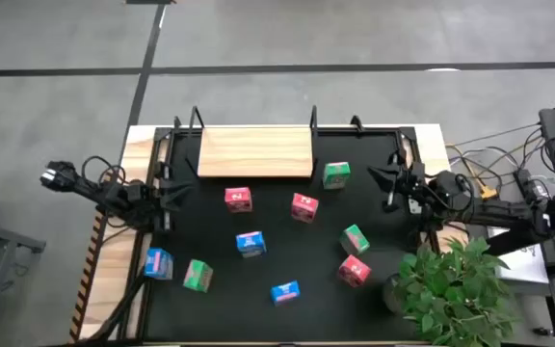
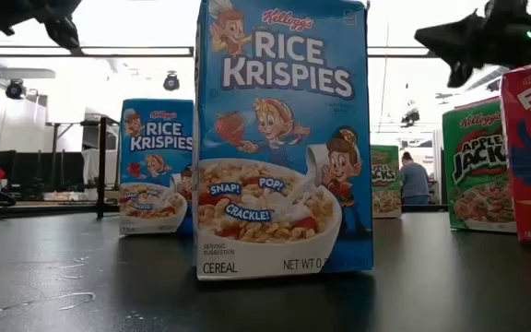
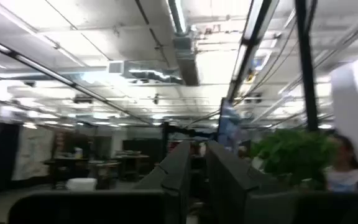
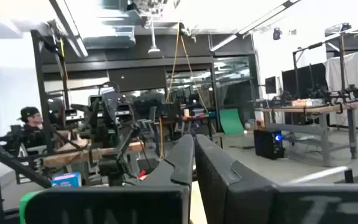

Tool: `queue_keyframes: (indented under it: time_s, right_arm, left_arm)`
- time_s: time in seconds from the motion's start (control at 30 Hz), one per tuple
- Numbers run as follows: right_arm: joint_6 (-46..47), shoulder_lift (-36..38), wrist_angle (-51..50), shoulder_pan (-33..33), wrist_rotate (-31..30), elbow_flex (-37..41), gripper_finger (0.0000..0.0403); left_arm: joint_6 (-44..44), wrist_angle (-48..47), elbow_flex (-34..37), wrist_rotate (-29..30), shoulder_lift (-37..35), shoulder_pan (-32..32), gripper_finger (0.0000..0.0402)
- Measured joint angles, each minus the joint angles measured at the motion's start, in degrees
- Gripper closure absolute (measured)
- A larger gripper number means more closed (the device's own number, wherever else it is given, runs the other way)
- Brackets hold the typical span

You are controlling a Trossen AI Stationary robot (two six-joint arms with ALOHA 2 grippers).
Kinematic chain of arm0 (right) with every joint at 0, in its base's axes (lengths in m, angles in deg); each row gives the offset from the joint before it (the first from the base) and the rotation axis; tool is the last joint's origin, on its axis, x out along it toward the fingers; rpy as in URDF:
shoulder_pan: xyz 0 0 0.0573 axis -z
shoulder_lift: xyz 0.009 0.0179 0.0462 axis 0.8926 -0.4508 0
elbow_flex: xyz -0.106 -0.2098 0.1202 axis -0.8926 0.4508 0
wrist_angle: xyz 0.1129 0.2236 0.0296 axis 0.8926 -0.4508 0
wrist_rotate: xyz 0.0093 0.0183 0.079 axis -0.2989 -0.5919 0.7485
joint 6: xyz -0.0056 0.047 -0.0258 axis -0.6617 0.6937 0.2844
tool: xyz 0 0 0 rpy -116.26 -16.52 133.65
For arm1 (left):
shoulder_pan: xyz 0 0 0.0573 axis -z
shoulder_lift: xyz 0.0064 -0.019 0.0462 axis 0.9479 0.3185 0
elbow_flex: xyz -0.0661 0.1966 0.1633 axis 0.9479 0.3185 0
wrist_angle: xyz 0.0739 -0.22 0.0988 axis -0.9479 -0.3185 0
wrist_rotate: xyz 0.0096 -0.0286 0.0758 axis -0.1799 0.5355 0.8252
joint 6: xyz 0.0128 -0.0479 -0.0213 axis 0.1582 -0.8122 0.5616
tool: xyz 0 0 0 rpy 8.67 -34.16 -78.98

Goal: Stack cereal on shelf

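Worktop: black mat on a pale wooden top, seen from above; clock directions below are read on that overhead view.
Shelf: flat rectangular board of light natural wood at 12 o'clock on the mat, thin black posts at its ends; nothing lies on it.
Cereal, count: nine small, nearly cube-shaped printed boxes, all loose on the mat, none stacked.
Pink-red boxes: one just below the shelf's near edge; one near the centre; one at 4 o'clock.
Blue boxes: one just below centre; one at 6 o'clock; one at 8 o'clock by the mat's edge.
Green boxes: one beside the shelf's right end; one at 4 o'clock, just above the pink-red one; one at 7 o'clock, near the blue edge box.
Print: from worktop height the blue face reads Rice Krispies, a green one Apple Jacks.
My left tool: at 9 o'clock over the mat's edge, fingers nearly together, holding nothing.
My right tool: at 3 o'clock over the mat's edge, fingers pressed together, empty.
Potted plant: leafy green, at 4 o'clock off the mat corner.
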Motion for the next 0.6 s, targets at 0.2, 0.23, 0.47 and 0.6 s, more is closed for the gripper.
queue_keyframes:
  time_s: [0.2, 0.23, 0.47, 0.6]
  right_arm:
    - [-2.0, -10.4, -1.7, 0.0, 0.0, -9.0, 0.0394]
    - [-2.0, -11.9, -1.7, 0.0, 0.0, -10.2, 0.0394]
    - [-3.4, -19.0, -8.7, 0.0, 0.6, -18.6, 0.0394]
    - [-3.5, -21.7, -14.1, 0.0, 0.6, -22.1, 0.0394]
  left_arm:
    - [2.1, -4.6, -6.2, 1.4, 7.5, -0.7, 0.0365]
    - [2.6, -7.2, -7.8, 2.0, 8.6, -0.8, 0.0365]
    - [2.0, -34.3, -21.2, 8.2, 14.0, -0.9, 0.0365]
    - [-0.5, -44.7, -26.9, 8.2, 16.7, -0.9, 0.0365]
